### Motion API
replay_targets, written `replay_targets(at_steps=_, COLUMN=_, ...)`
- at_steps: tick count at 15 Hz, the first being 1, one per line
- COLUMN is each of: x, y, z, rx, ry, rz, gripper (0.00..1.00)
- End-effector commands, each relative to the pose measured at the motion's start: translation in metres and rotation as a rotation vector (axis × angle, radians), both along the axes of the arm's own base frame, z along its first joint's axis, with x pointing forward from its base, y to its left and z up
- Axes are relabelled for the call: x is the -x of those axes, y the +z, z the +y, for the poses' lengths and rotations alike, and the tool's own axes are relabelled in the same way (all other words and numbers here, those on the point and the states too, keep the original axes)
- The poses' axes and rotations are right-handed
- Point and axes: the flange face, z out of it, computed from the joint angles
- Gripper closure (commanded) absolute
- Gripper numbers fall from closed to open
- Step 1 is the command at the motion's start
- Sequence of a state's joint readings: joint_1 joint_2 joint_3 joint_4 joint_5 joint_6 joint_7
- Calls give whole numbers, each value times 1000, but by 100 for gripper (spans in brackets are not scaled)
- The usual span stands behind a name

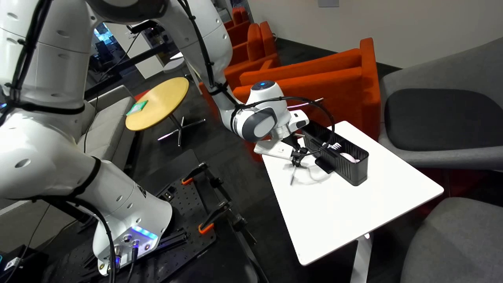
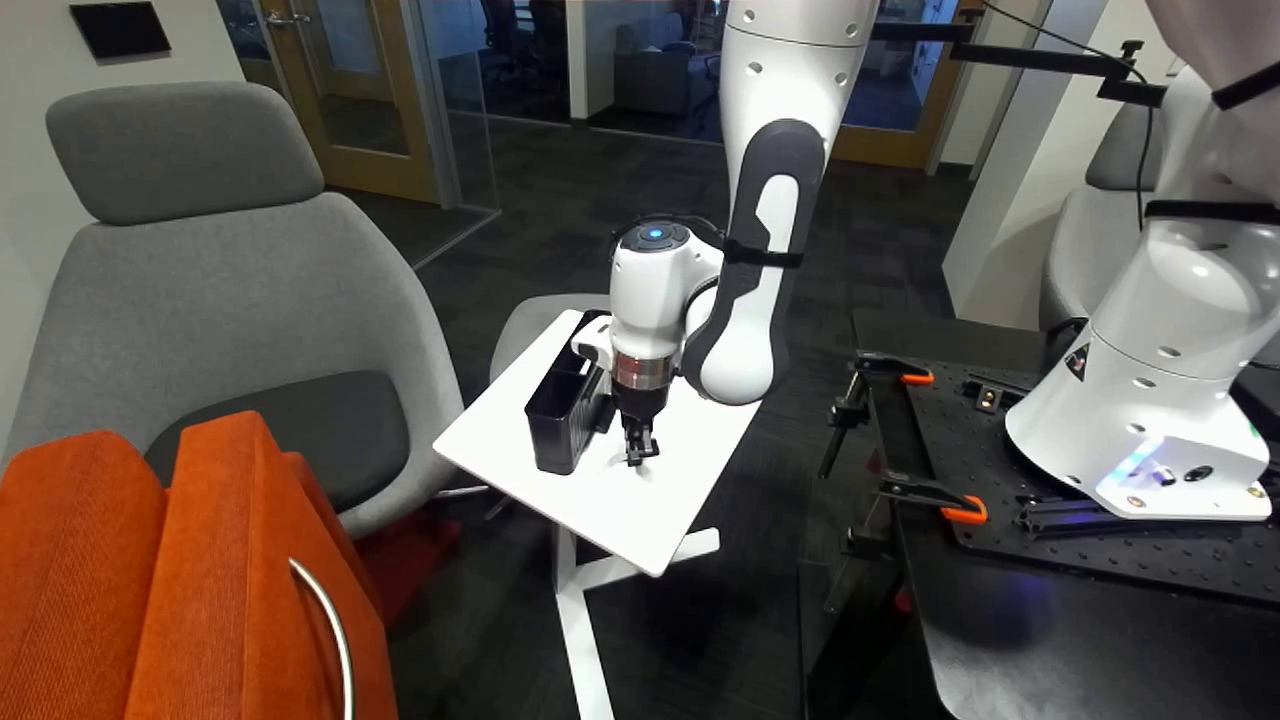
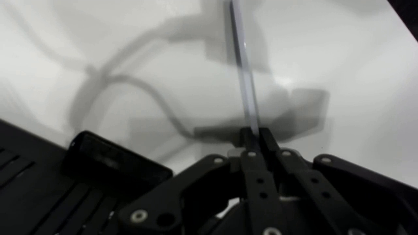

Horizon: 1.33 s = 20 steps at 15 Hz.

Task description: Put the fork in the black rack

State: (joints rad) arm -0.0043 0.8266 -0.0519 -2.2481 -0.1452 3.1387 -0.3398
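The fork shows as a slim pale silver strip in the wrist view, running from the fingertips to the top edge. Its thin part also shows in an exterior view; its pronged end cannot be made out. My gripper is shut on the fork, low over the white tabletop; it shows in both exterior views. The black rack stands on the table beside the gripper, apart from it. It also shows in an exterior view and at the lower left of the wrist view.
A small glossy black block juts from the rack's near side. A white pronged piece and a pale rounded piece lie in the rack. The white table has an edge near the gripper. Orange chairs stand close by.
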Motion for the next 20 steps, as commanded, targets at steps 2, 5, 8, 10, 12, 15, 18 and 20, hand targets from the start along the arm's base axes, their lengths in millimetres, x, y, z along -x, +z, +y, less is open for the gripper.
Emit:
replay_targets(at_steps=2, x=15, y=26, z=9, rx=26, ry=-4, rz=-55, gripper=98)
replay_targets(at_steps=5, x=28, y=48, z=22, rx=26, ry=2, rz=-82, gripper=98)
replay_targets(at_steps=8, x=34, y=76, z=31, rx=20, ry=11, rz=-96, gripper=98)
replay_targets(at_steps=10, x=30, y=102, z=29, rx=-3, ry=29, rz=-90, gripper=98)
replay_targets(at_steps=12, x=25, y=130, z=27, rx=-26, ry=39, rz=-71, gripper=98)
replay_targets(at_steps=15, x=16, y=173, z=27, rx=-63, ry=28, rz=2, gripper=98)
replay_targets(at_steps=18, x=17, y=213, z=22, rx=-121, ry=-5, rz=110, gripper=98)
replay_targets(at_steps=20, x=14, y=243, z=15, rx=-128, ry=-42, rz=176, gripper=98)
